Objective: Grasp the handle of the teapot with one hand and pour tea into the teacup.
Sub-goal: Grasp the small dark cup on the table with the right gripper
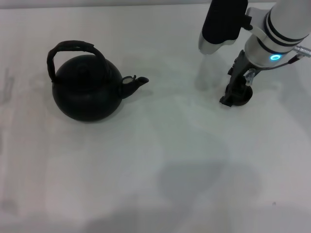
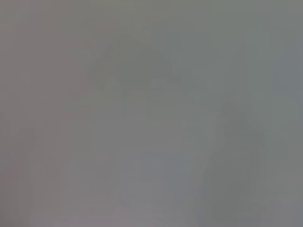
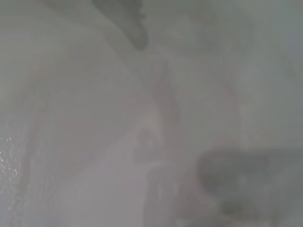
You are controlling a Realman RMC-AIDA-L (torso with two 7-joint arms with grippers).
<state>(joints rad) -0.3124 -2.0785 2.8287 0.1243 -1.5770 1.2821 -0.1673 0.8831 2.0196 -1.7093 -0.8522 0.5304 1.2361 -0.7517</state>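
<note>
The teapot (image 1: 87,92) is large, round and matte black and stands on the left of the white table, with its short spout (image 1: 136,83) pointing right. Its arched black handle (image 1: 72,48) stands upright over the lid. The tiny black teacup (image 1: 243,95) sits on the table at the right. My right gripper (image 1: 234,97) reaches down from the upper right and is right at the teacup, partly hiding it. The teapot stands far to the left of the right gripper. The left gripper is out of view, and the left wrist view shows only a grey blur.
The white tabletop (image 1: 160,160) spreads between the teapot and the teacup and towards the front. The right arm's white and black forearm (image 1: 272,29) hangs over the back right corner. The right wrist view shows only blurred table and dark smudges.
</note>
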